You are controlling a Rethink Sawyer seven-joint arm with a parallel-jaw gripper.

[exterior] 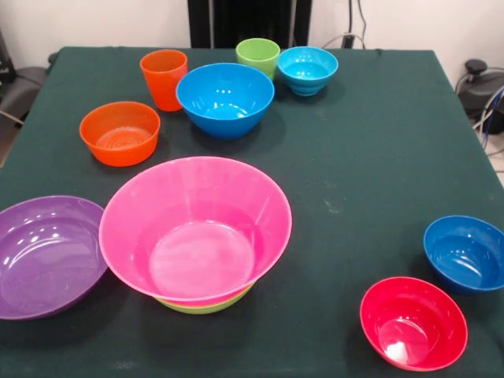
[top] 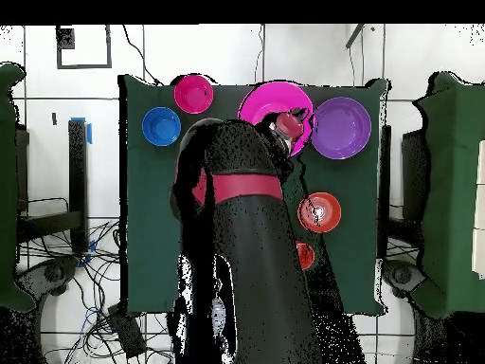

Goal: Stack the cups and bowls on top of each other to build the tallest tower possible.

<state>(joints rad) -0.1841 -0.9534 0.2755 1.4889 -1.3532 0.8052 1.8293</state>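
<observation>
Green tabletop before you, two cups at the far edge, orange cup, green cup, eight bowls counted, pink bowl nested on what seems a lime bowl, gripper state I cannot tell.

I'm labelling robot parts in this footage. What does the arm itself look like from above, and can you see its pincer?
The arm is a bulky, rounded, mostly black body with a red band across it. Its tip ends over the pink bowl, too dark to make out the pincer. The front view shows no arm.
</observation>
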